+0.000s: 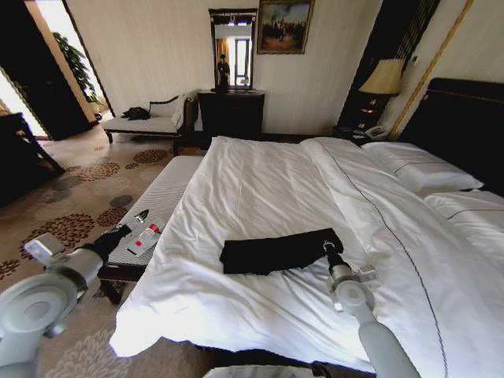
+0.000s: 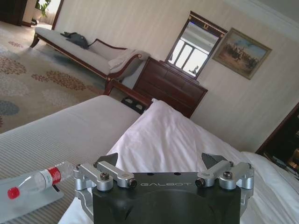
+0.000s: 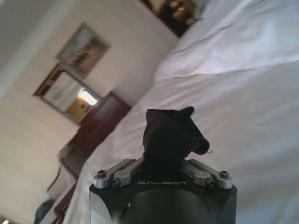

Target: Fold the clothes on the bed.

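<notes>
Right gripper (image 1: 327,246) clenched on shirt (image 1: 276,251) end, mid-bed (image 1: 268,181). Shirt looks folded into a strip already; prob. one more fold left. Left gripper (image 1: 142,215) released, idle over bench (image 1: 161,197).

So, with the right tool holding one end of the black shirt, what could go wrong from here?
1. The right tool pinches only a small bunch of the shirt at its end, so the fabric may slip out or the fold may come undone when lifted.
2. The duvet lies directly under the shirt; the tool could drag it along.
3. The left tool is open over the bench, near a water bottle, and could knock it.
</notes>
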{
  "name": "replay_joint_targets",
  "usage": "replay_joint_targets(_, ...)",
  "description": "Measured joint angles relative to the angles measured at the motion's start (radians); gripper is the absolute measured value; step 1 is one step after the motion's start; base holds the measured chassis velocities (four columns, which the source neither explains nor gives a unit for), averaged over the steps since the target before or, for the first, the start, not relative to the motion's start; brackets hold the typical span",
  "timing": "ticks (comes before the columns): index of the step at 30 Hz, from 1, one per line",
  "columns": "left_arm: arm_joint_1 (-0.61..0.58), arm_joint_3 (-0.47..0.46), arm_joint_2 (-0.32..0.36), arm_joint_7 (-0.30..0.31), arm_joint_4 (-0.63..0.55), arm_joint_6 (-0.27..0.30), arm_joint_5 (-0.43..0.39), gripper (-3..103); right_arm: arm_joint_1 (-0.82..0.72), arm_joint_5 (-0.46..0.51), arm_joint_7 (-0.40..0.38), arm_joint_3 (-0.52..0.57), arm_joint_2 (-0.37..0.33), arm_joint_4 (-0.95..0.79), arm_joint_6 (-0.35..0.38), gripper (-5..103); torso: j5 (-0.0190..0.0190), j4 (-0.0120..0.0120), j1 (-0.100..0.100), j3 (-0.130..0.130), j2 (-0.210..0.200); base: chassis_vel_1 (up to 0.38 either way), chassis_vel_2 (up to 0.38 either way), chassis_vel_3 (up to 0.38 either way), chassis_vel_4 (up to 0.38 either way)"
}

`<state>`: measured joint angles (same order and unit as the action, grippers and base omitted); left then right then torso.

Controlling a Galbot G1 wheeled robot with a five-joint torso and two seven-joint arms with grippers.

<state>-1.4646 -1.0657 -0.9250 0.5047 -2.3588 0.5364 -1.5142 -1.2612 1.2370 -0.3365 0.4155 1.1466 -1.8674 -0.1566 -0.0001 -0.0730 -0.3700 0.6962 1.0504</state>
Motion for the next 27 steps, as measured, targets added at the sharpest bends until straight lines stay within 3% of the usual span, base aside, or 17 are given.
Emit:
replay_joint_targets(4, 0.017, -0.019, 0.024, 0.009, -0.002, -0.001, -0.006, 100, 0.031, -0.114, 0.048, -0.154, 0.002, -0.038, -0.033, 3, 0.0001, -0.0003, 0.0, 0.0, 0.0, 0.0, 0.0, 0.0, 0.0)
replay_joint_targets(14, 0.024, -0.014, -0.005, 0.017, 0.015, -0.001, 0.012, 100, 0.073, -0.275, 0.083, -0.346, 0.1, 0.0, -0.057, 3, -0.0002, -0.0001, 0.0, 0.0, 0.0, 0.0, 0.0, 0.0, 0.0)
replay_joint_targets(27, -0.006, -0.051, -0.03, 0.02, -0.022, 0.0, 0.011, 100, 0.046, -0.325, 0.101, -0.402, 0.174, 0.096, -0.075, 3, 0.0, -0.0002, 0.0, 0.0, 0.0, 0.0, 0.0, 0.0, 0.0)
